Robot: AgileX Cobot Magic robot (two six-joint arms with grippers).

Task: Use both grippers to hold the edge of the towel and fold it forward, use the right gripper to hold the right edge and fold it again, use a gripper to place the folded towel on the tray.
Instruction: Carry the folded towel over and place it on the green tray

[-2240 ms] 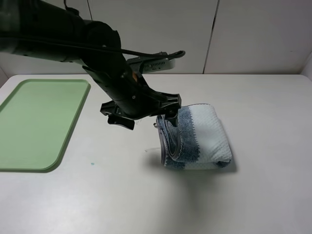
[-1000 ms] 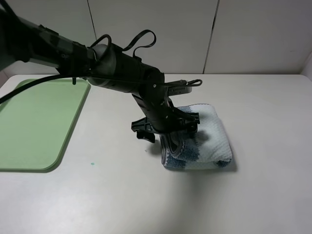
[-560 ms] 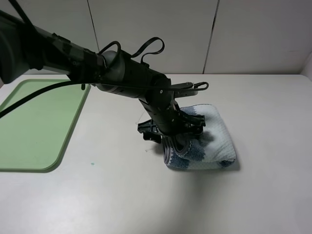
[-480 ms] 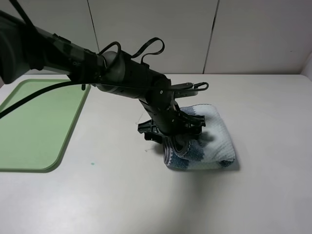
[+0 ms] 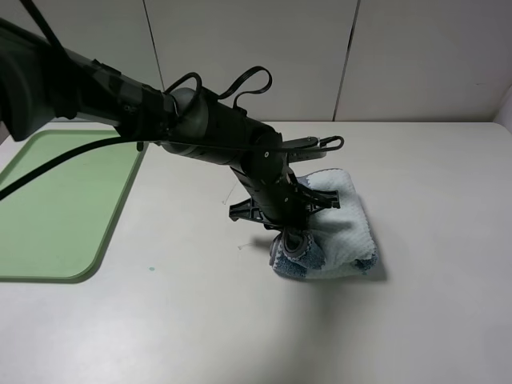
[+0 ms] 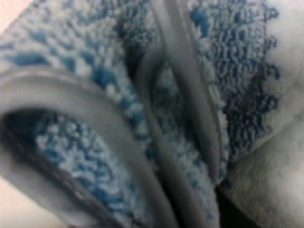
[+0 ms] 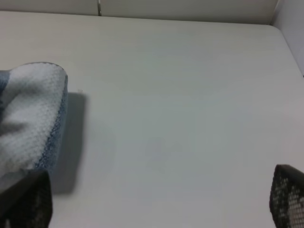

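1. Pale table [image 5: 448,320] under everything, bare apart from the task's things.
2. Light-green tray [image 5: 56,208], well apart from the left gripper [image 5: 294,237], on its far side from the towel.
3. Folded striped towel [image 5: 340,232] directly beneath that gripper, layered hems [image 6: 183,95] filling its camera (jaws closed on the towel).
4. Right gripper [image 7: 156,209] well away from the towel, spread wide, empty.
5. No readable writing anywhere.

The left gripper [image 5: 294,232] tips are buried in the towel [image 5: 332,232] folds; the left wrist view is blurred.
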